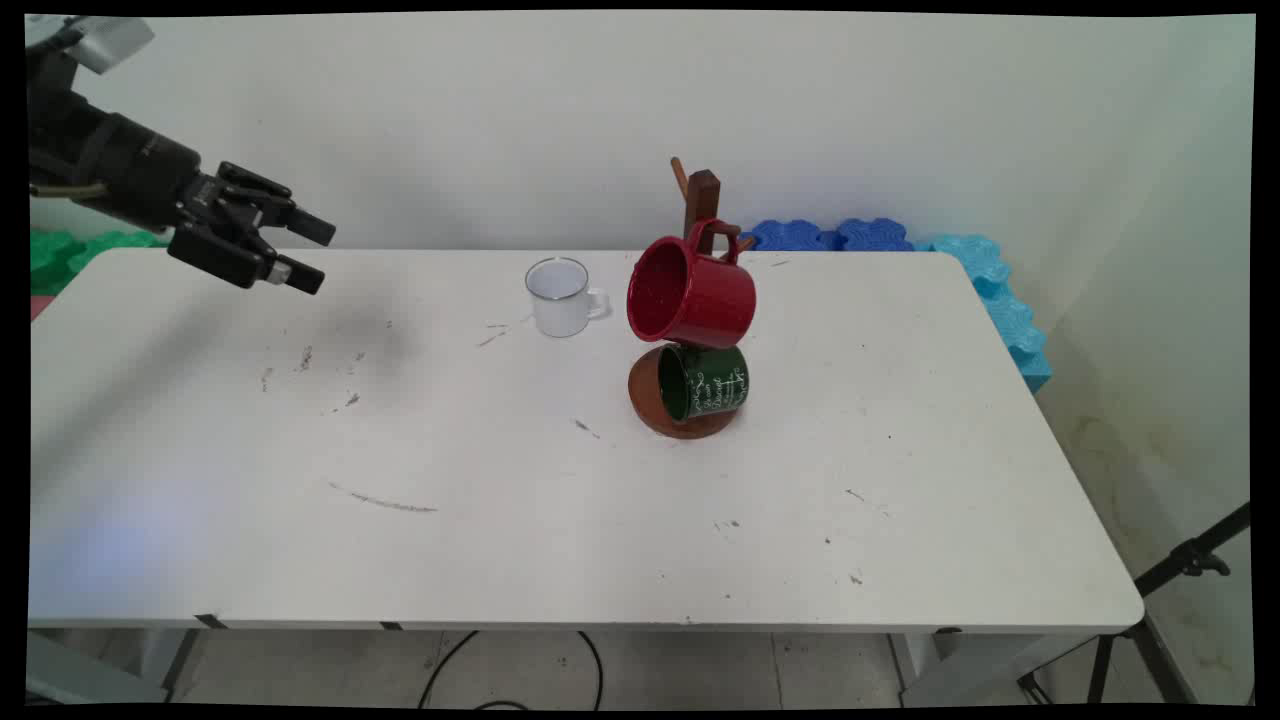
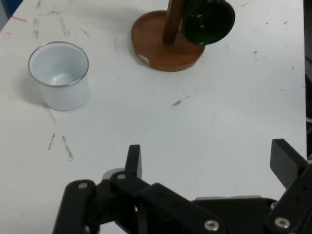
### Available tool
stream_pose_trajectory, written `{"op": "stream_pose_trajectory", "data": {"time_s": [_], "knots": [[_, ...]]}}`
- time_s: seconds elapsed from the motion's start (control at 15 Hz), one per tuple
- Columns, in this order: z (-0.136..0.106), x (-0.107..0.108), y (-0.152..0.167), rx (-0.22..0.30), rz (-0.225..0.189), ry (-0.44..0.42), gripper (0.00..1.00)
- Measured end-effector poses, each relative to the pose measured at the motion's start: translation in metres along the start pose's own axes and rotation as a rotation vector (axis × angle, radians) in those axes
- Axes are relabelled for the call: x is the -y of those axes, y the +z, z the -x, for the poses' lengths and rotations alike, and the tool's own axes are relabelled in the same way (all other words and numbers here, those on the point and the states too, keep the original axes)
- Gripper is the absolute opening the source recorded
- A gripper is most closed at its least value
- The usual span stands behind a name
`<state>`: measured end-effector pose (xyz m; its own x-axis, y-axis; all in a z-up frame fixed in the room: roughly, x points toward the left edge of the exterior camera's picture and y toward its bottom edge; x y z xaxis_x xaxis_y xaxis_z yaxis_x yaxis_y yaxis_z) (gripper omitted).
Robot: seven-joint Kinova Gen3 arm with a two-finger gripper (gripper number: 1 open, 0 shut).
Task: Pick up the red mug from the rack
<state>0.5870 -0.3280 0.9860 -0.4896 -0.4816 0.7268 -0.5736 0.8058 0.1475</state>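
My black gripper (image 1: 312, 253) hangs above the table's far left part, open and holding nothing; in the hand view its fingers stand wide apart around the gripper (image 2: 209, 161). A white enamel mug (image 1: 560, 297) stands upright on the table, well to the gripper's right, and shows as the white mug (image 2: 59, 75) at upper left. Right of it is a wooden mug tree (image 1: 700, 205) on a round base (image 2: 163, 51). A red mug (image 1: 692, 293) hangs on it, with a dark green mug (image 1: 705, 381) (image 2: 208, 20) below.
The white table (image 1: 560, 520) carries scuff marks. Blue foam blocks (image 1: 985, 280) lie behind its far right corner, green ones (image 1: 70, 250) at the far left. A tripod (image 1: 1180, 575) stands by the near right corner, and a cable (image 1: 520, 660) runs under the table.
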Motion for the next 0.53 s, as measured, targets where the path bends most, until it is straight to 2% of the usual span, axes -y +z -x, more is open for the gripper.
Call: {"op": "stream_pose_trajectory", "data": {"time_s": [0.33,0.53], "knots": [[0.0041,0.0030,0.0049,0.011,-0.006,0.015,1.00],[-0.0036,0.0010,0.0065,0.013,0.002,0.012,1.00]]}}
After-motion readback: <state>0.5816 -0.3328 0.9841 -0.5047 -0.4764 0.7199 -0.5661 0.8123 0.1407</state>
